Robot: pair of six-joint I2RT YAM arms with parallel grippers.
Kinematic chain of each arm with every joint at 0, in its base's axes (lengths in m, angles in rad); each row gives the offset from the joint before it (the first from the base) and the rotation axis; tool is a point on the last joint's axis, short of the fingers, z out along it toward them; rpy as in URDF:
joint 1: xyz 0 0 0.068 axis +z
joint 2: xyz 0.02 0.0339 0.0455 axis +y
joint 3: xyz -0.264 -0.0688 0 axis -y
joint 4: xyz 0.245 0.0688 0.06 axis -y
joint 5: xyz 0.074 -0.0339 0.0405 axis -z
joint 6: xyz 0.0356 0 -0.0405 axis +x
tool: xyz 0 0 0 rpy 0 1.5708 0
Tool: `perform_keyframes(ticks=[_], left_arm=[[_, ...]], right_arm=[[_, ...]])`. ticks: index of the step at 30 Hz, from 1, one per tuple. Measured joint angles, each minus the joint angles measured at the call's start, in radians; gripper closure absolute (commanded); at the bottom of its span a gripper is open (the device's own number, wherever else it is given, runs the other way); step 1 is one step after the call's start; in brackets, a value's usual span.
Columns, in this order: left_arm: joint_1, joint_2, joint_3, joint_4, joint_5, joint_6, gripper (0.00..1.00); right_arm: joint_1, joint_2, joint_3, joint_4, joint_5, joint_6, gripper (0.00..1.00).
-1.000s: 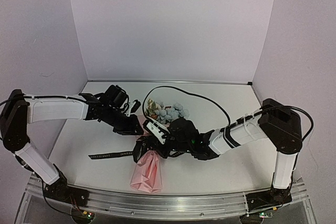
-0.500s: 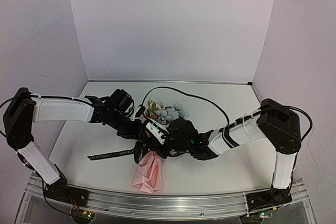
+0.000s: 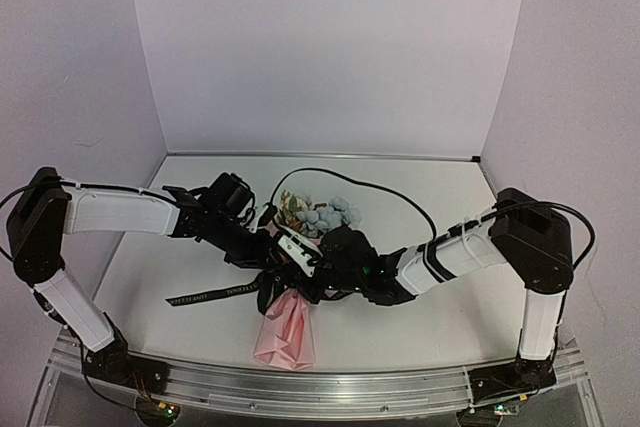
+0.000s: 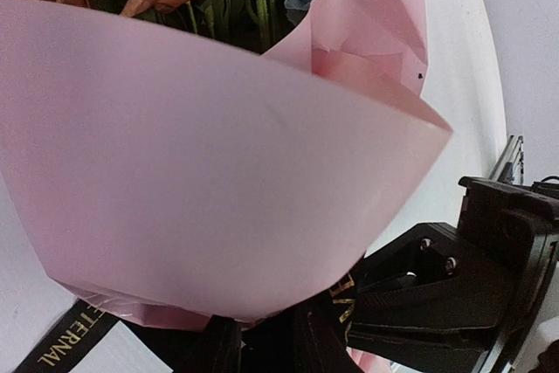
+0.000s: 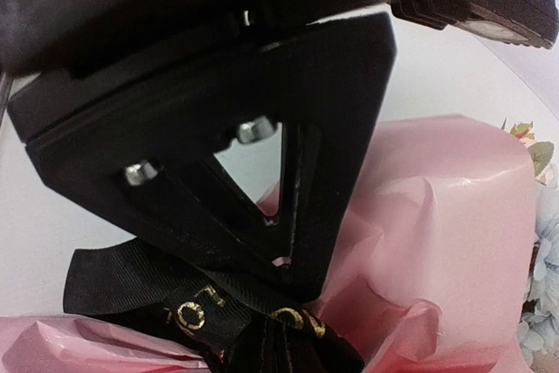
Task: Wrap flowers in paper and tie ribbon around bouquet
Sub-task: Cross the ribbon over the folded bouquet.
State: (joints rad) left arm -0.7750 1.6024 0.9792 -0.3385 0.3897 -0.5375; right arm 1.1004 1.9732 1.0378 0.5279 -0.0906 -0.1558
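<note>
Bouquet (image 3: 285, 327) near the table's (image 3: 450, 207) front edge. Right gripper (image 3: 283, 282) pinches the ribbon (image 3: 215, 295); left gripper (image 3: 268, 247) beside it, opening indiscernible.

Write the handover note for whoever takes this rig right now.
Left gripper: fingers at the lower edge of the paper; grip unclear.
Right gripper: shut, apparently on the ribbon at the cone's neck.
Flowers lie on the table, blooms pointing away from the arms.
Done: paper wrapped into a cone; ribbon at the neck, one tail on the table to the left.
Left: no finished knot visible; tie it.
</note>
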Motion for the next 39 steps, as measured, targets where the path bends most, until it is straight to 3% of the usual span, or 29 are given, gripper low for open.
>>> perform_keyframes(ticks=[6, 39], left_arm=[[0.003, -0.006, -0.031, 0.055, 0.034, -0.036, 0.85], [0.016, -0.032, -0.092, 0.148, 0.114, -0.108, 0.92]], right_arm=[[0.0, 0.0, 0.0, -0.011, 0.002, -0.001, 1.0], [0.01, -0.04, -0.026, -0.017, 0.07, -0.046, 1.0]])
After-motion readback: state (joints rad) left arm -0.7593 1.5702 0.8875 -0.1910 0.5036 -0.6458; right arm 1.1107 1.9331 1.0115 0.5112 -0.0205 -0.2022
